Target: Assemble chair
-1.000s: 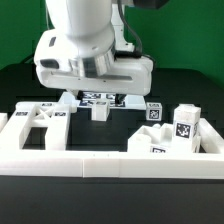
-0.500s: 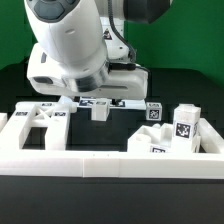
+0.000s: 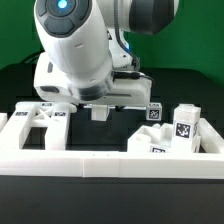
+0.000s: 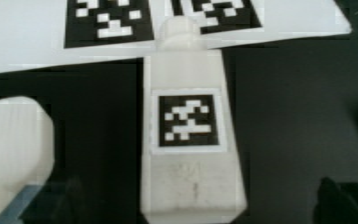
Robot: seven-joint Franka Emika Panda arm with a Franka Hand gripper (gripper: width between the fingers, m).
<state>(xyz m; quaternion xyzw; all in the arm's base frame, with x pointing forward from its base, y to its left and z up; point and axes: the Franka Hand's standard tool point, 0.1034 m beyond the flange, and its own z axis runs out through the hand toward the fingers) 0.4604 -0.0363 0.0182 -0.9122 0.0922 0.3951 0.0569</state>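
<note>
1. Where the arm's wrist hangs low over the parts, a white chair leg [image 4: 190, 130] lies beneath it, on the exterior view's right of the X-braced seat [image 3: 40, 118] and near it. It carries one black-and-white tag on its upper face.
2. The gripper [image 4: 185, 200] straddles the leg. Its dark, blurred fingertips [image 4: 19, 205] stand wide, one on each side of the leg and clear of it, gripping nothing.
3. The leg's far end reaches the marker board [image 4: 34, 55], which lies behind the seat.
4. Further to the exterior view's right of the seat stand three tagged blocks [image 3: 185, 125], well apart from it.
5. The border wall [image 3: 100, 162] runs just in front of the seat, between it and the exterior camera.
6. Seat and wall rest on a black table [image 3: 110, 200]
</note>
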